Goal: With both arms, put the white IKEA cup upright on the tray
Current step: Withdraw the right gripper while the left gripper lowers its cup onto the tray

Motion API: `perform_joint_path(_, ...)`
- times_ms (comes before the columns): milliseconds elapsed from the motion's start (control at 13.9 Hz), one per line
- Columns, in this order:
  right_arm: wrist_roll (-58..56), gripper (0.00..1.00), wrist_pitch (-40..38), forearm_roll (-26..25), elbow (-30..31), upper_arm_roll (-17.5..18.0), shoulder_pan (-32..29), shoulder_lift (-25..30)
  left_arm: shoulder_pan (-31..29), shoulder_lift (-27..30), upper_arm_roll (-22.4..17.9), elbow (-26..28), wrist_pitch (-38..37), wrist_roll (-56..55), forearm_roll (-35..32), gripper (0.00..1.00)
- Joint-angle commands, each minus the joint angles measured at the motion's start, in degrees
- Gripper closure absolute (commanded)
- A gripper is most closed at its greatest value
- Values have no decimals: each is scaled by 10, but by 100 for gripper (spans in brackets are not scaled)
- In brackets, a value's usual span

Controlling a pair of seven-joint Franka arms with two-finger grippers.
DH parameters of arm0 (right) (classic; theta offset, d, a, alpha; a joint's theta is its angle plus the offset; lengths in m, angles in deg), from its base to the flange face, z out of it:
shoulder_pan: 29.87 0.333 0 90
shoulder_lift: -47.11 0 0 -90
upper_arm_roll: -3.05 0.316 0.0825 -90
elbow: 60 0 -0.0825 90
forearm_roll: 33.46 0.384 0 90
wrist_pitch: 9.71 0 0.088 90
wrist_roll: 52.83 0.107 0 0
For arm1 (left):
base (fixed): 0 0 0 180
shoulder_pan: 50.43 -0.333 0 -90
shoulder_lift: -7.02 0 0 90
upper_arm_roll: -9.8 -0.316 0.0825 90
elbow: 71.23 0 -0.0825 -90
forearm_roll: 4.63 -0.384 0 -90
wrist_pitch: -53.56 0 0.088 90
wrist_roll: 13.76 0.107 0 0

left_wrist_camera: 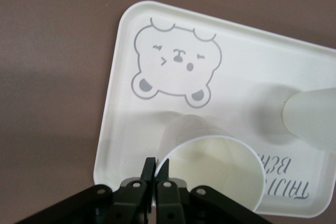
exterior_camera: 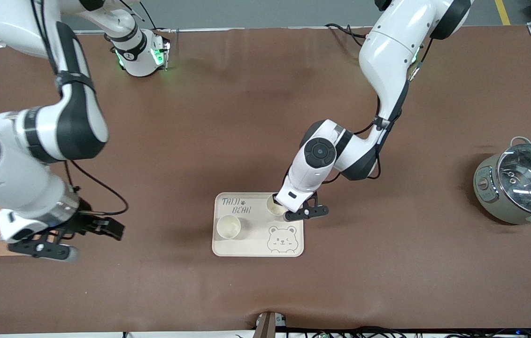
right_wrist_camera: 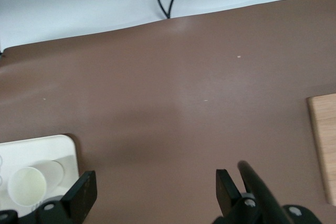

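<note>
Tray (exterior_camera: 293, 251): one cup (exterior_camera: 228, 226) upright.
Left end effector (left_wrist_camera: 156, 174): pinching second cup's (left_wrist_camera: 215, 169) rim over tray, unreleased.
Right end effector (right_wrist_camera: 152, 190): open, empty, moving.

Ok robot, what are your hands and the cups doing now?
Left gripper shut on second cup over tray. Right gripper open, moving above table. First cup upright on tray. Nothing blocking.

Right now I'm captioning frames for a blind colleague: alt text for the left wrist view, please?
The left gripper pinches the rim of a white cup standing upright on the cream tray. A second cup stands farther along the tray, beside the bear-face drawing.
</note>
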Motion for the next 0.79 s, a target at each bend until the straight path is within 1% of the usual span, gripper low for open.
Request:
perform_joint_path(0, -53, 0, -29, 2, 21, 11, -42, 43, 0, -20, -4, -14, 48, 25, 8, 100)
perform_joint_path(144, -72, 0, -47, 2, 24, 12, -64, 60, 0, -31, -5, -13, 90, 25, 7, 100)
perform_joint_path(215, -79, 0, -50, 3, 32, 12, -72, 72, 0, -31, -5, -13, 93, 23, 7, 100)
perform_joint_path(718, -106, 0, -48, 2, 164, 11, -105, 194, -1, -27, -5, -11, 94, 21, 7, 100)
